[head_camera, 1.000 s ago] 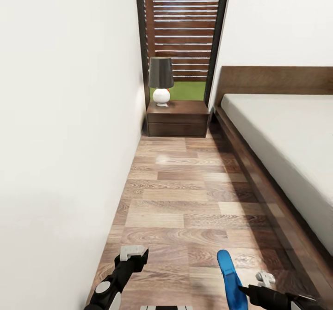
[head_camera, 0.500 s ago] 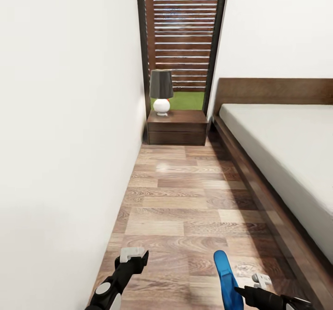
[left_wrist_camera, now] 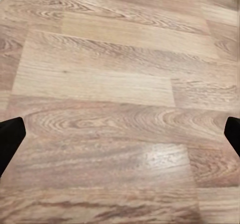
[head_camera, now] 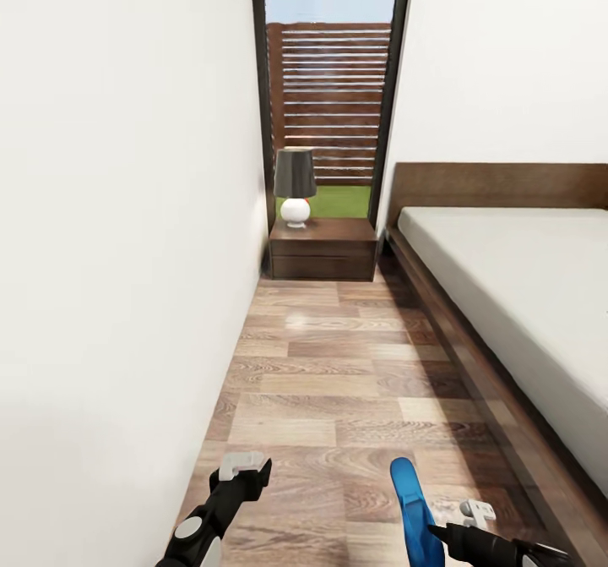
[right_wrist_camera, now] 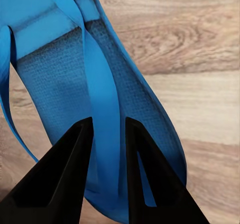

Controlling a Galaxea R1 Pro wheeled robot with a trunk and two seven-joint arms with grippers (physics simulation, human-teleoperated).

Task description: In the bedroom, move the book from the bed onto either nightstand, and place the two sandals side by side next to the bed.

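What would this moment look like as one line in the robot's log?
place: aisle between wall and bed | right gripper: shut on sandal strap | left gripper: open, above floor | ahead: nightstand with lamp

Wood-plank floor (head_camera: 338, 381) bears the nightstand (head_camera: 323, 250) and bed (head_camera: 507, 297).

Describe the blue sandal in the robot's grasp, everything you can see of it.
The sandal is a bright blue flip-flop with a finely textured footbed and smooth thong straps of the same blue, rubbery in look. The right pincer is shut on one strap, its dark fingers on either side. In the head view the sandal is carried edge-on above the wooden floor, its rounded end pointing ahead, in the aisle left of the bed.
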